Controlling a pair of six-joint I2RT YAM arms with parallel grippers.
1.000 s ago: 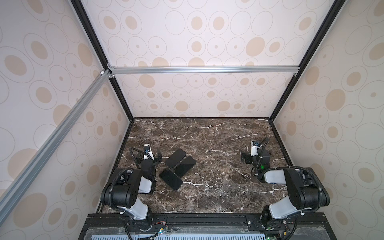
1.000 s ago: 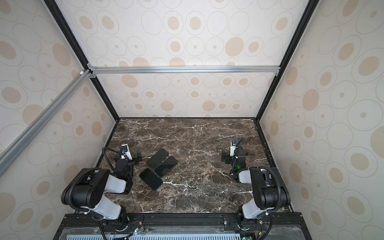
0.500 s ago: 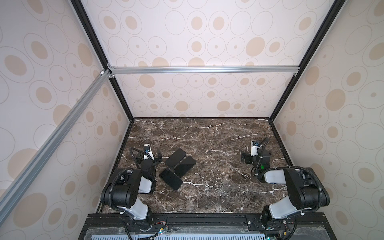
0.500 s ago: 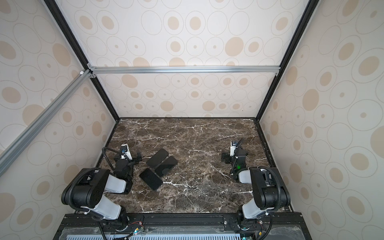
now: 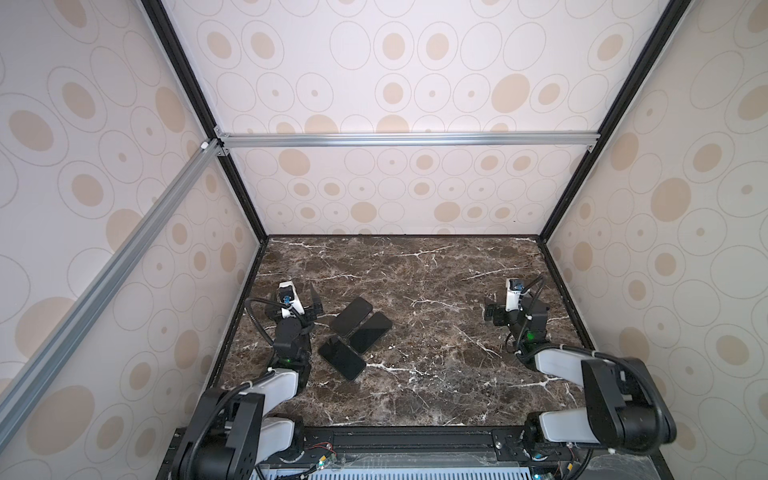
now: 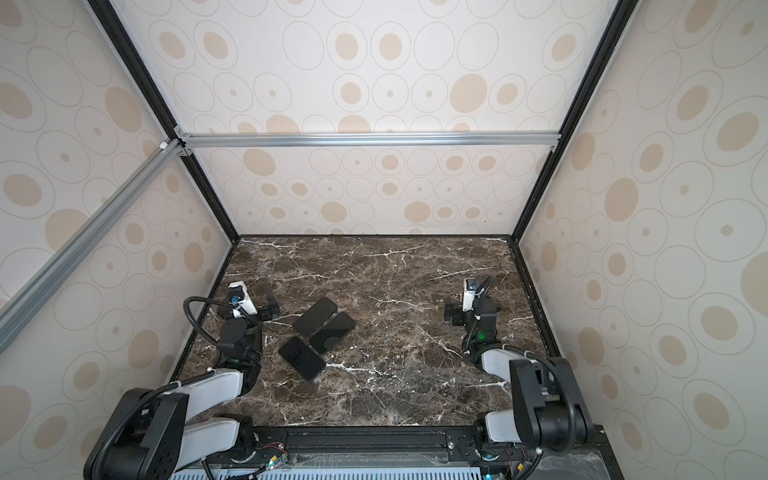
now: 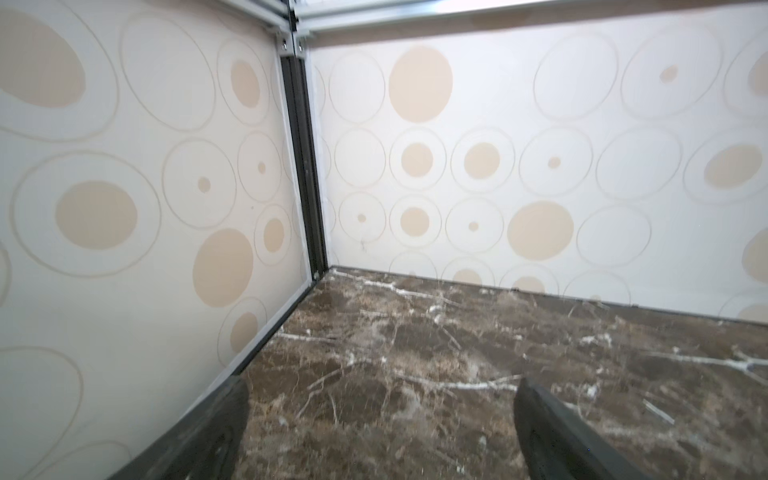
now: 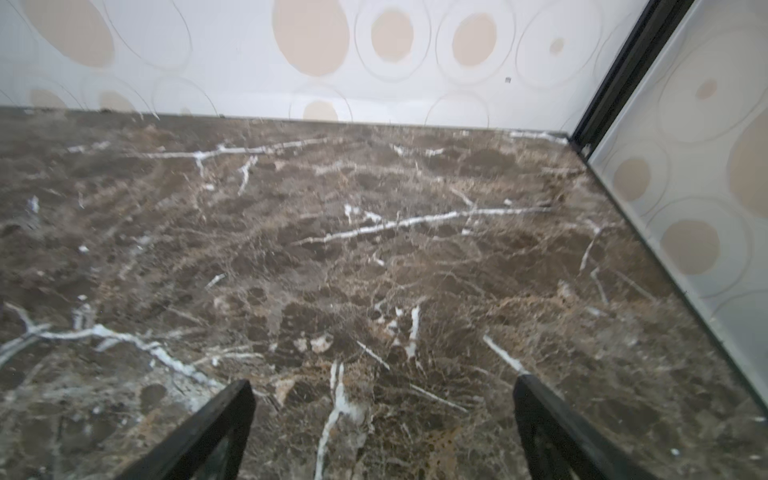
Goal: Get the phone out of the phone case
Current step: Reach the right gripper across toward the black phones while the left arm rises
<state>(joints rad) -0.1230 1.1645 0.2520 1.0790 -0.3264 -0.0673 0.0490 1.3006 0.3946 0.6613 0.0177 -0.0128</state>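
gaping wide and empty, left hand, right hand, three dark phone slabs beside the left

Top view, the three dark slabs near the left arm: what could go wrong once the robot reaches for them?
1. The three dark slabs look alike and lie flat, close together; a wrong pick or a nudged neighbour seems likely.
2. Neither wrist view shows them, so the left gripper, its fingers open, may approach poorly aimed.
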